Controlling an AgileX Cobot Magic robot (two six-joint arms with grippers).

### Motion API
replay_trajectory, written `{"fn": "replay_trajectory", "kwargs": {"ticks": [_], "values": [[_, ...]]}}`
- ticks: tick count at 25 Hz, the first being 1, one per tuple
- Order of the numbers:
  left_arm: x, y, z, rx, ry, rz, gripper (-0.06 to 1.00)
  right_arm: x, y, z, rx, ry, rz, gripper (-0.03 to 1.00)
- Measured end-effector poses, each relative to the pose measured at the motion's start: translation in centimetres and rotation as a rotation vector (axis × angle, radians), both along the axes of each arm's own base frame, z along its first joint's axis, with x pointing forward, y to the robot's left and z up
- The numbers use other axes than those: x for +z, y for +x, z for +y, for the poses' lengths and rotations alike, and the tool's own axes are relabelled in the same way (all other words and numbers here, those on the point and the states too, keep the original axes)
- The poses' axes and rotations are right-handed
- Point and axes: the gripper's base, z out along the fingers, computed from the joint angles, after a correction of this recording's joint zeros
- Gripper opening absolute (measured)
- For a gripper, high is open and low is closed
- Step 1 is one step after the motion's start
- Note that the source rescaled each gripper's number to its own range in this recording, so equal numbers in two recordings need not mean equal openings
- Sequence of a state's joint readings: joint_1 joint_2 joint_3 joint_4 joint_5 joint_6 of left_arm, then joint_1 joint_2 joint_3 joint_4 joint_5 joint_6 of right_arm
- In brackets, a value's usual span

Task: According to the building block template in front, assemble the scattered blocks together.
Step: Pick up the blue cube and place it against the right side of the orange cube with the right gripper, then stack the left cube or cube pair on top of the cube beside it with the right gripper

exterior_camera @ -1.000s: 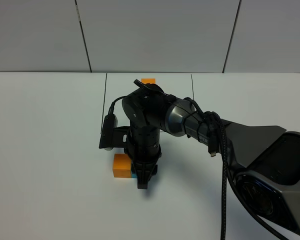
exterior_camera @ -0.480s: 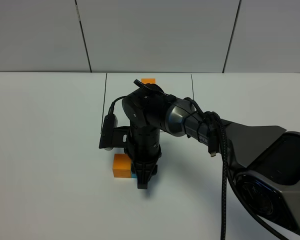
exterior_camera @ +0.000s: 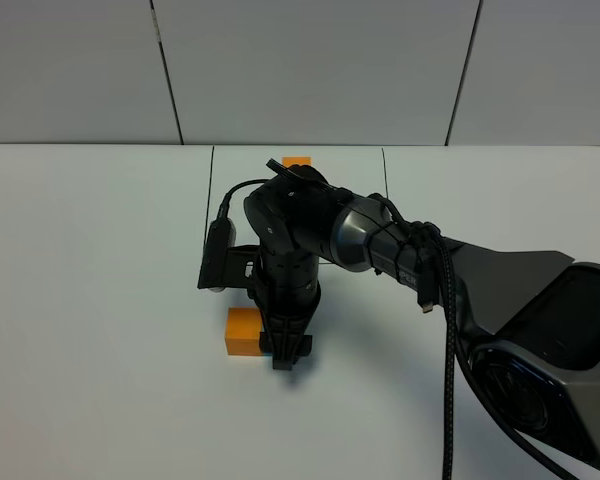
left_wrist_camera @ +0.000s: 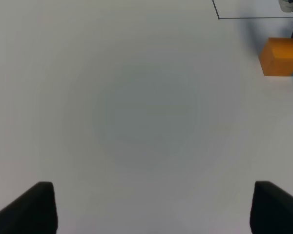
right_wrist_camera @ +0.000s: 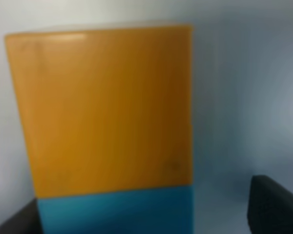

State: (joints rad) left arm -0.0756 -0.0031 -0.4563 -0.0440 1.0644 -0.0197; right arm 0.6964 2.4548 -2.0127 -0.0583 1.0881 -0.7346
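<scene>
Right hand (exterior_camera: 285, 358) is straddling teal cube (right_wrist_camera: 115, 212), jaws apart — a skewed lift risks splitting it from orange cube (right_wrist_camera: 102, 107).

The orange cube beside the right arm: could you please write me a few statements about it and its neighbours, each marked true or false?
1. The orange cube and the teal cube touch face to face. True.
2. The left claw grips the orange cube. False: it is open and empty, apart from the cube.
3. The right claw is down at the two cubes. True.
4. The orange cube is stacked on the teal cube. False: both sit side by side on the table.
5. The whole template shows in the exterior view. False: only its orange part shows, behind the right arm.
</scene>
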Motion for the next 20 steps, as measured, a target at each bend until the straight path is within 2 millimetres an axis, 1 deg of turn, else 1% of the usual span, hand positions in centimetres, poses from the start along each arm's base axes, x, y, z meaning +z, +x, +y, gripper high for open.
{"fn": "replay_trajectory", "kwargs": {"ticks": [3, 5, 12, 16, 20], "values": [[0.0, 0.0, 0.0, 0.001, -0.001, 0.0, 0.97, 0.4, -0.2, 0.0, -0.001, -0.002, 0.002, 0.97], [0.0, 0.0, 0.0, 0.001, -0.001, 0.0, 0.97, 1.2, -0.3, -0.1, -0.002, 0.0, 0.003, 0.97], [0.0, 0.0, 0.0, 0.001, -0.001, 0.0, 0.97, 6.0, -1.1, -0.7, -0.02, 0.022, -0.012, 0.97], [0.0, 0.0, 0.0, 0.001, -0.001, 0.0, 0.97, 9.2, -1.4, -1.1, -0.097, 0.075, -0.048, 0.96], [0.0, 0.0, 0.0, 0.001, -0.001, 0.0, 0.97, 12.3, -0.8, -3.1, -0.232, 0.13, -0.076, 0.95]]}}
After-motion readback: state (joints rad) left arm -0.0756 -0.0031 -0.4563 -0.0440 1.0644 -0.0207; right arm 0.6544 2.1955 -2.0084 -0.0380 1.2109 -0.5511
